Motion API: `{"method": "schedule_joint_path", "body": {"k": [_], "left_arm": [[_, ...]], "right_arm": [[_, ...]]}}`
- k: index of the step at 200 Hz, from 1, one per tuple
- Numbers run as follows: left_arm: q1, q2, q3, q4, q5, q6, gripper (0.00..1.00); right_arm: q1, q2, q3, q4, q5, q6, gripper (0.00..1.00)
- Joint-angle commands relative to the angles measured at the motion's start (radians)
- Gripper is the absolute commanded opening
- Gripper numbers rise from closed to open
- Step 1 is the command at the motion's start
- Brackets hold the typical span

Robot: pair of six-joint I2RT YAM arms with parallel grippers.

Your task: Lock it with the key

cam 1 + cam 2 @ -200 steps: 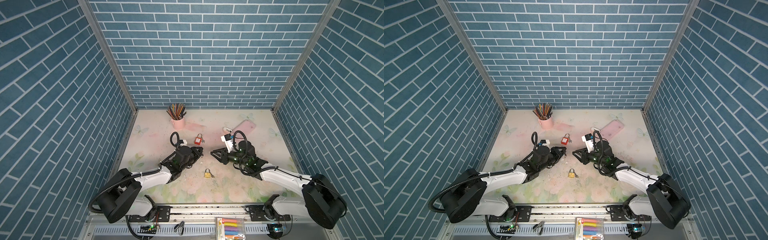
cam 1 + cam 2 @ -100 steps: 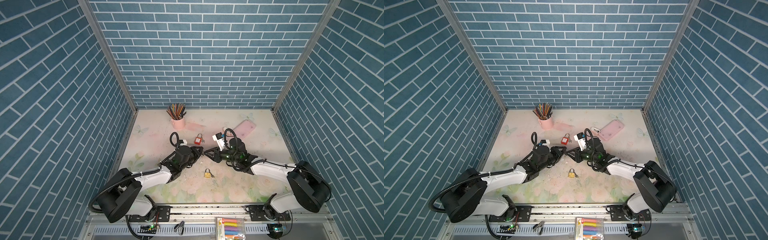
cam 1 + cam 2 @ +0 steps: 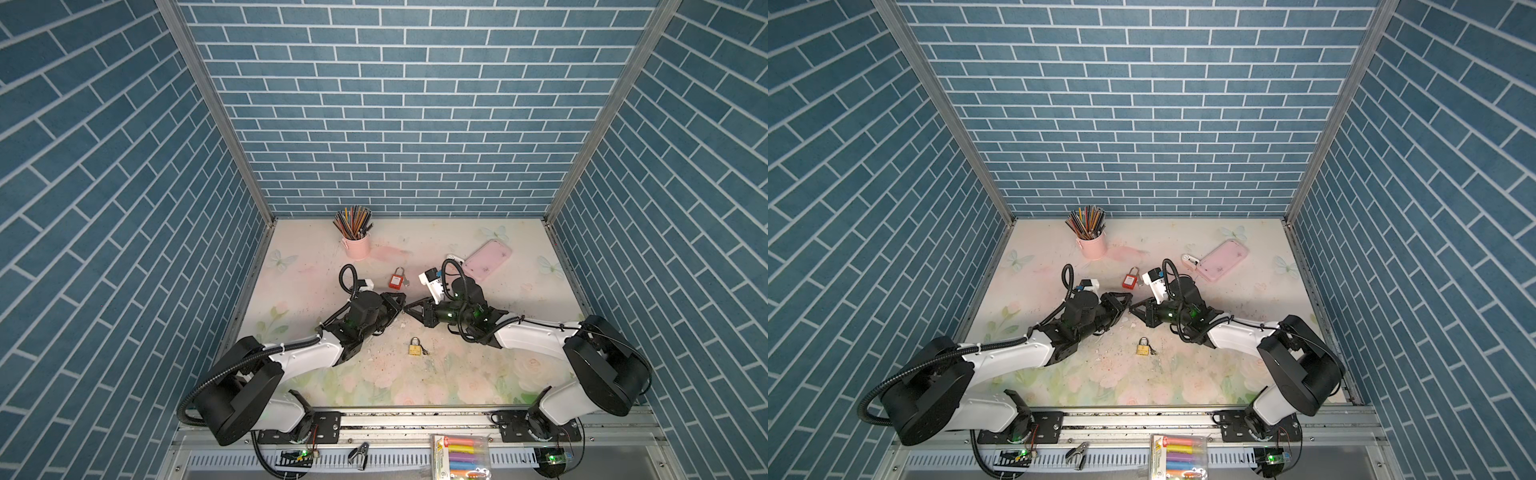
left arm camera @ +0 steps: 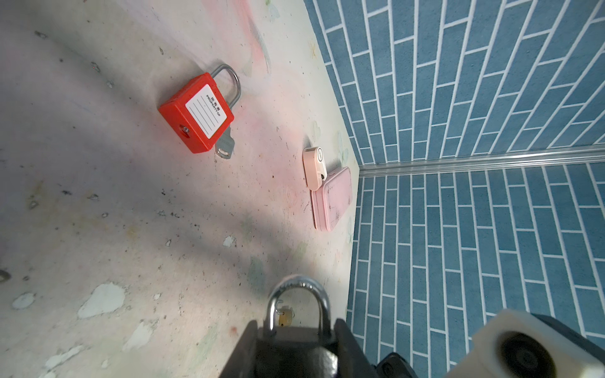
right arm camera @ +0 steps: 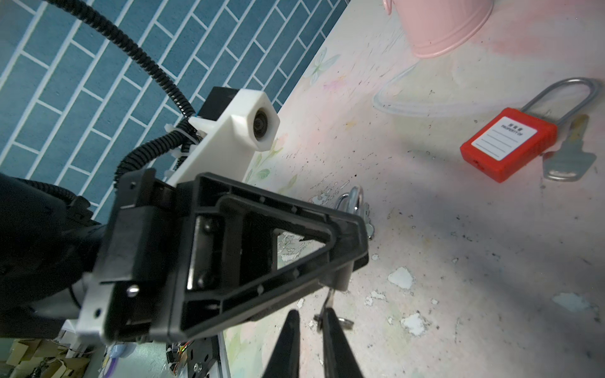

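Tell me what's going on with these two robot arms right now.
The left gripper is clamped on a silver-shackled padlock. The right gripper faces it, jaws narrowly apart at a small key that seems to stick out of the padlock's base; whether it grips the key is unclear. A red padlock and a brass padlock lie untouched nearby.

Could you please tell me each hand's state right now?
Left hand: closed on the padlock.
Right hand: nearly shut at the key; grip cannot be told.
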Motion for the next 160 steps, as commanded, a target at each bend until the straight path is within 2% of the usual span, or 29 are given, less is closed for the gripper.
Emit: {"method": "schedule_joint_path", "body": {"k": [1, 96, 160], "left_arm": [[0.006, -0.001, 0.01, 0.032, -0.006, -0.001, 0.0], [0.01, 0.009, 0.015, 0.037, 0.006, -0.002, 0.0], [0.036, 0.01, 0.049, -0.012, 0.014, 0.042, 0.0]], "right_arm": [[0.011, 0.02, 0.038, 0.003, 0.001, -0.005, 0.14], [0.014, 0.042, 0.061, -0.009, 0.007, -0.016, 0.0], [0.029, 0.029, 0.055, -0.046, 0.002, -0.061, 0.0]]}}
